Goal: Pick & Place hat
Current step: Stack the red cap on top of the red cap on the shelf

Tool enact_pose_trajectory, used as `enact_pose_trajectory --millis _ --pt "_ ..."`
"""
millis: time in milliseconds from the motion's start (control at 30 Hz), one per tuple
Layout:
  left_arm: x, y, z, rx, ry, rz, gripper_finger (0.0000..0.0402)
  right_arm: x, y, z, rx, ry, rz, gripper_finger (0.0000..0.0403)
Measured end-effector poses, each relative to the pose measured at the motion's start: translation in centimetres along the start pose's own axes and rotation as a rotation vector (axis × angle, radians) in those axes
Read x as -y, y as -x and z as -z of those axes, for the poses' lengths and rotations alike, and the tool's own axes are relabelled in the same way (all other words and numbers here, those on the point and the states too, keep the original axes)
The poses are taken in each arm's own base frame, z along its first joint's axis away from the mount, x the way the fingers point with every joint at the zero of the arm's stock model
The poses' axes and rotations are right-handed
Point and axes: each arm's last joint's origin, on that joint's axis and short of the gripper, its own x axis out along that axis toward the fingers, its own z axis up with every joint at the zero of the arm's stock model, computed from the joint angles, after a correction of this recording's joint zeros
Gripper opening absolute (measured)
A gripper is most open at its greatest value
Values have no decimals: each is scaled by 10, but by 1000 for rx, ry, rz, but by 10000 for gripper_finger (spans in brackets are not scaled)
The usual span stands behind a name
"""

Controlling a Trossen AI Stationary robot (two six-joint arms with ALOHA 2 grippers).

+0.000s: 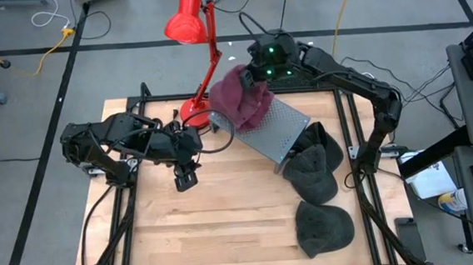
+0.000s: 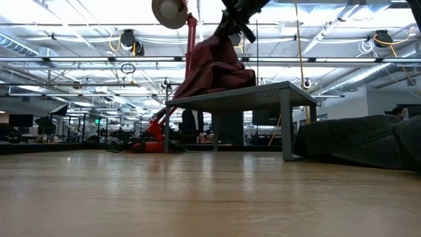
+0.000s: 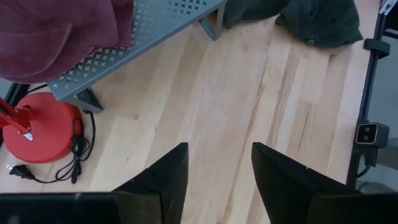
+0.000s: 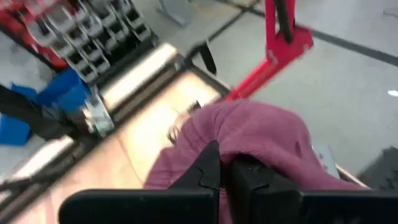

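Note:
A maroon hat [image 1: 238, 101] lies on the far end of a grey perforated metal stand [image 1: 280, 129]. In the low view the hat [image 2: 212, 71] is bunched on the stand top [image 2: 263, 92]. My right gripper [image 1: 254, 74] is above the hat's far side, shut on it. My left gripper [image 1: 185, 178] hangs open over bare table left of the stand; its wrist view shows the open gripper [image 3: 217, 168] above the wood. Three dark hats [image 1: 314, 165] [image 1: 322, 227] lie on the table near the stand's right end. My right gripper pinches a raised fold of the maroon hat's cloth [image 4: 252, 143] between its two shut fingers [image 4: 208, 169], coming from above and slanting down. The hat is drawn up into a peak [image 2: 220, 41] under the fingers, while its lower part [image 2: 210, 85] rests on the stand top.
A red desk lamp stands with its base [image 1: 193, 112] at the table's far edge and its head [image 1: 185, 21] beyond it; its cord [image 3: 74, 155] trails on the wood. Black frame rails [image 1: 356, 141] border the table. Bare wood [image 1: 226, 217] lies toward the near edge.

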Motion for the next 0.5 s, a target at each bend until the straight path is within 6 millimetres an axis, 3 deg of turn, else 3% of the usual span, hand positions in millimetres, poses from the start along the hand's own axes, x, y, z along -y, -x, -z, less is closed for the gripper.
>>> enact_pose_trajectory --millis 500 --pt "0 0 0 2 4 1 182 13 -17 35 -162 -7 137 0"
